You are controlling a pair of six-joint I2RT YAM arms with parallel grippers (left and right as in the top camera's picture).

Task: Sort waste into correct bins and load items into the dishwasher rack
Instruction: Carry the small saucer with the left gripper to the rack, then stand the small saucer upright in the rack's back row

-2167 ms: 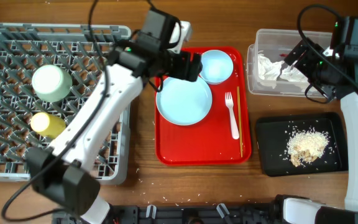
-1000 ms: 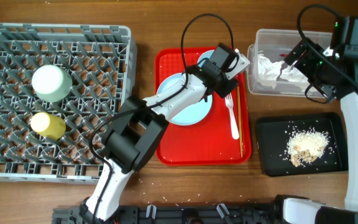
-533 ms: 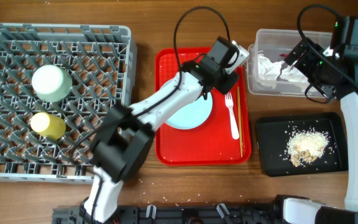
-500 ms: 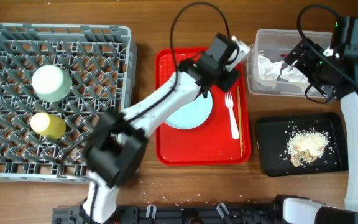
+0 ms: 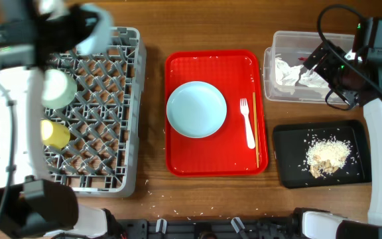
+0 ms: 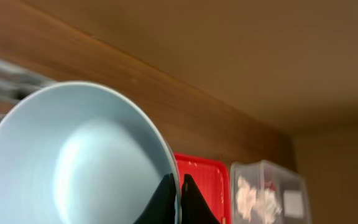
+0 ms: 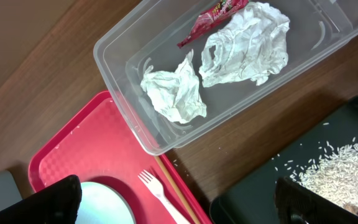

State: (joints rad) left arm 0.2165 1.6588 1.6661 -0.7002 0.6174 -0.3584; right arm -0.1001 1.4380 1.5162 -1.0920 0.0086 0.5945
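Small dish (image 6: pixel 86 162), left wrist view: light blue and up in the air, hollow towards the camera; red tray (image 6: pixel 197 180) and clear tub (image 6: pixel 266 193) lie beyond.
Left gripper (image 6: pixel 174 198), same view: dark fingers together, pinching the dish's rim.
Dishwasher rack (image 5: pixel 105 133), overhead: the left arm is a blur over its far-left corner, and the dish can't be made out there; green bowl (image 5: pixel 62 89) and yellow cup (image 5: pixel 55 133) sit among the pegs.
Tray, overhead: plate (image 5: pixel 196 109), fork (image 5: pixel 247 123) and chopsticks (image 5: pixel 255 133) wait.
Right gripper (image 7: pixel 185 202), right wrist view: fingers wide apart, empty, above the tub's napkins (image 7: pixel 241 43) and wrapper (image 7: pixel 210 22).
Doing it well: pick a free row away from bowl and cup, stand the dish on edge between pegs, and seat it before letting go, since a rim pinch may swing.
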